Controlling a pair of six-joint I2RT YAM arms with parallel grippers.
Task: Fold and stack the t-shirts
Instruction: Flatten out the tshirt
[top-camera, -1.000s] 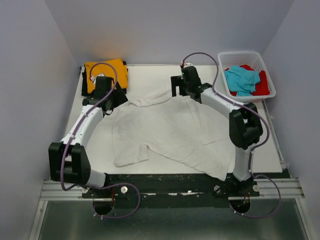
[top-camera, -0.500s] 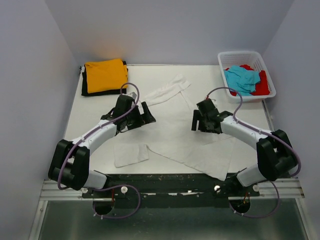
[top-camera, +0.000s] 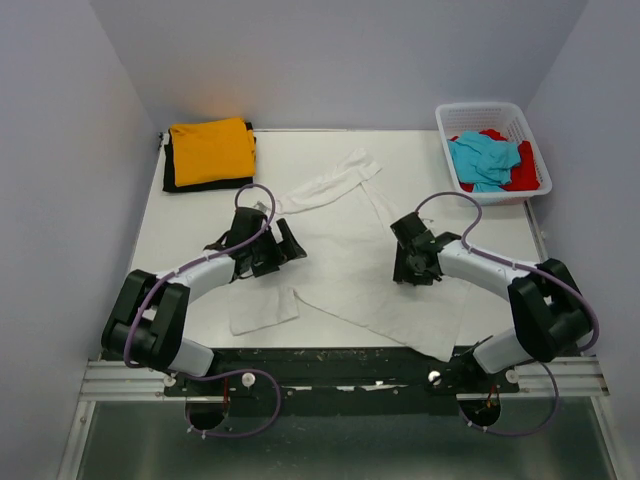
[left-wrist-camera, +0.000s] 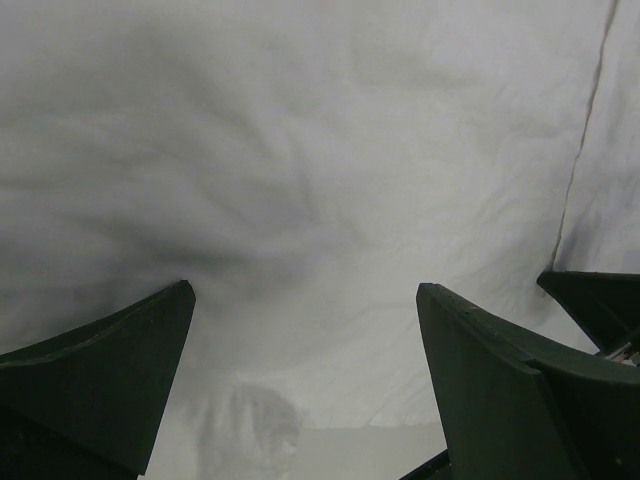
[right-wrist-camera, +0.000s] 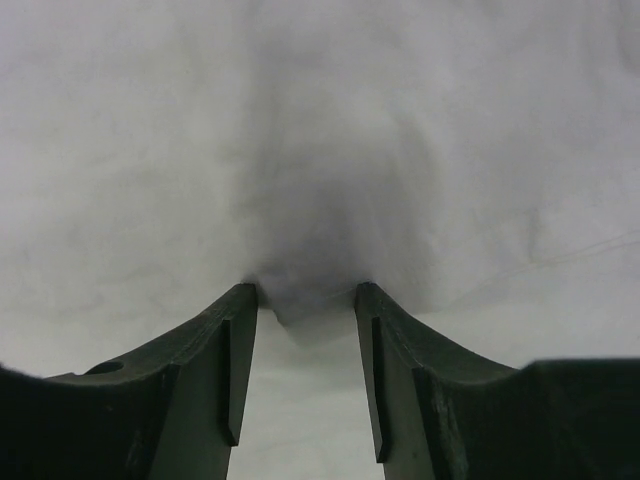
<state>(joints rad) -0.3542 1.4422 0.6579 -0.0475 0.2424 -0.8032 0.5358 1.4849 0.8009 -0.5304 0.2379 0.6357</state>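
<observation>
The large white t-shirt (top-camera: 340, 225) lies spread and partly folded across the middle of the table. My left gripper (top-camera: 287, 245) (left-wrist-camera: 305, 288) is low over its left part, open wide, with only white cloth (left-wrist-camera: 320, 150) below it. My right gripper (top-camera: 404, 264) (right-wrist-camera: 306, 288) presses on the shirt's right part. Its jaws are half closed, still apart, with a small pucker of white cloth (right-wrist-camera: 300, 300) between the tips. An orange t-shirt (top-camera: 211, 149) lies folded on a black one (top-camera: 172, 183) at the back left. Turquoise (top-camera: 483, 158) and red (top-camera: 524, 170) t-shirts sit in the basket.
The white lattice basket (top-camera: 480, 106) stands at the back right corner. Bare white table (top-camera: 185, 225) shows left of the shirt. Grey walls close in the sides and back. The black rail with the arm bases runs along the near edge.
Both arms swung from the back of the table to the shirt's middle and came down onto it. The right jaws have narrowed around a pucker of cloth; the left stayed wide.
</observation>
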